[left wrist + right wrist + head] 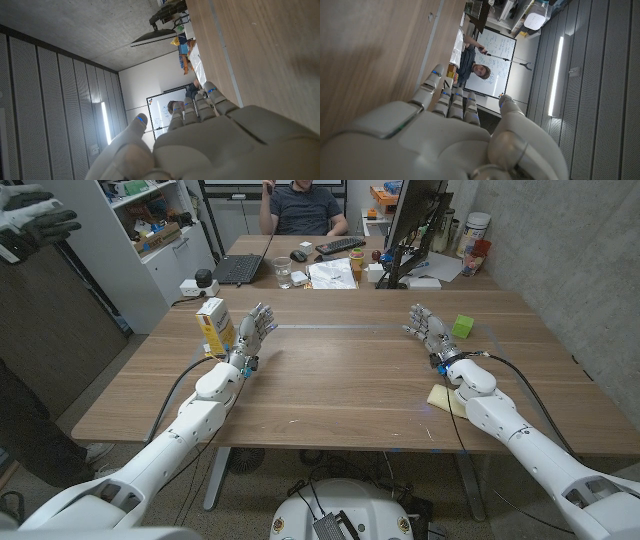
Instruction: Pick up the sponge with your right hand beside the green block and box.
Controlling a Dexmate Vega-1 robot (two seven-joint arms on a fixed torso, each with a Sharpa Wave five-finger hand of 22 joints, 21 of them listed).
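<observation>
right hand (428,328) upright, fingers spread, empty

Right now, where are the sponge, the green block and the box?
sponge (441,398), head view, its yellow top beside the right forearm.
green block (462,326), head view, its top face.
box (216,326), head view, its yellow front.

On the desk (340,390) we count one yellow sponge (443,399), one green block (462,326) and one yellow-and-white box (216,325). We see two robot hands, the left hand (256,330) and the right hand (427,326), and one seated person (303,208) behind.
</observation>
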